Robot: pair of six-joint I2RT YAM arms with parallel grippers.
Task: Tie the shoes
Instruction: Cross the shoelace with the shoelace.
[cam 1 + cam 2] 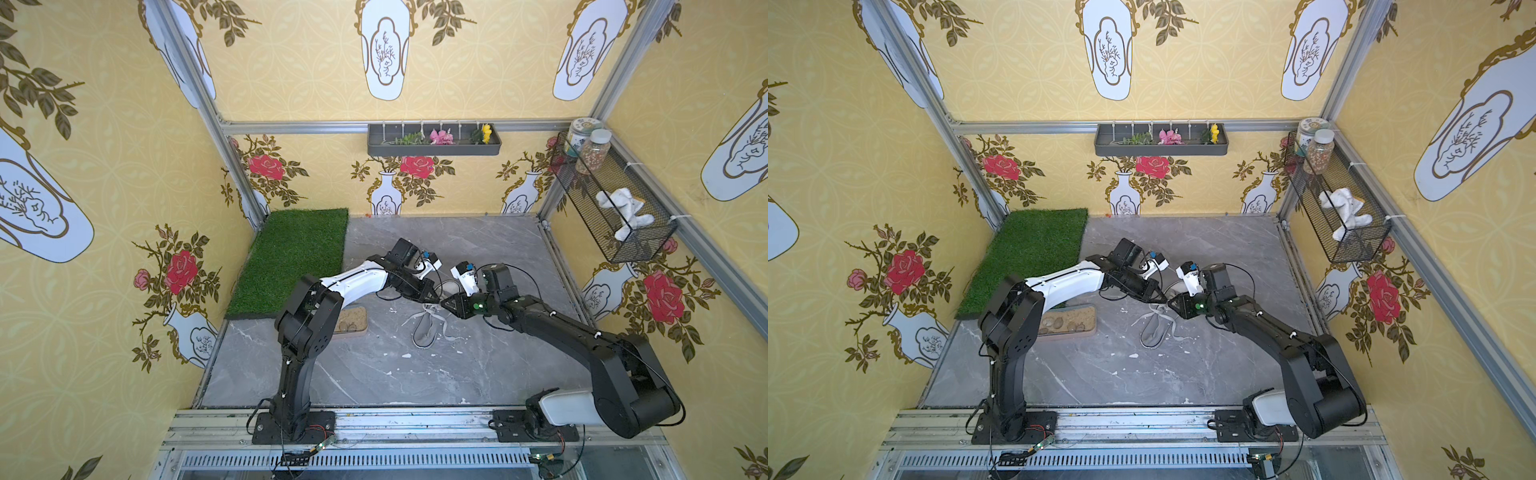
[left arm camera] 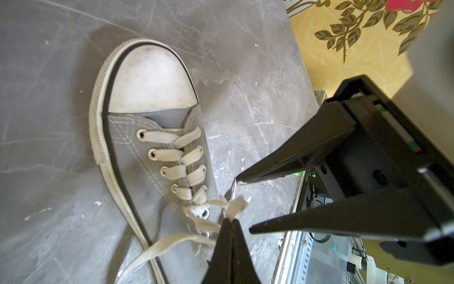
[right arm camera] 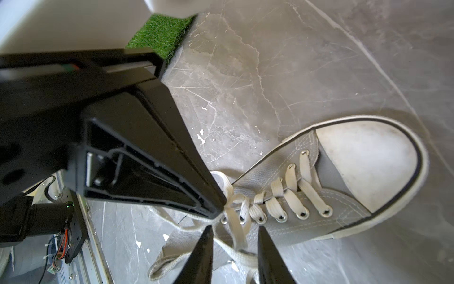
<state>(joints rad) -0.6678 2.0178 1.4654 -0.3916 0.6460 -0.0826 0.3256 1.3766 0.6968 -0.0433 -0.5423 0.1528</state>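
Lying sneaker [image 1: 424, 332] on marble floor [image 1: 374, 374], floral walls [image 1: 311, 83]

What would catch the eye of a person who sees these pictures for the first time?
First, the black-and-white left arm and black right arm meet tip to tip over a grey canvas low-top sneaker in the middle of the grey marble floor. The left tool is shut on a flat pale-grey lace; the right tool stands open beside it. Behind, to the left, lies a green artificial grass mat against loud yellow rose-patterned walls.
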